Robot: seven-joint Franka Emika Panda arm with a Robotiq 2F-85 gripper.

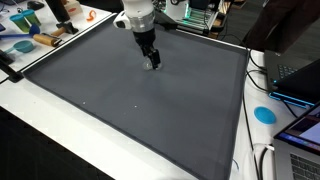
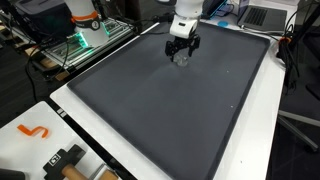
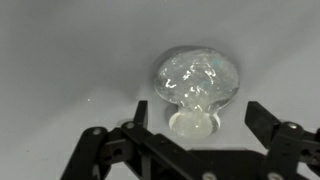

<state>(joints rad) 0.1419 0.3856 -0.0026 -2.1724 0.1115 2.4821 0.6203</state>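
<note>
Two fingers point(image 3: 141, 112) stand wide apart, gripping nothing. The clear bulbous object point(image 3: 196, 82) lies on the worktop point(image 1: 180, 110), centred between them, narrow end nearest, long axis pointing away.

Nothing can be read in any view. The clear object point(image 3: 195, 82) in the wrist view shows no lettering, and the dark mat point(image 1: 130, 95) is unmarked in both exterior views. At about 3 o'clock in an exterior view, the laptop point(image 1: 295, 75) is too small to make out. The orange squiggle point(image 2: 35, 131) at 8 o'clock, on the white table point(image 2: 20, 150), cannot be told for a character.
</note>
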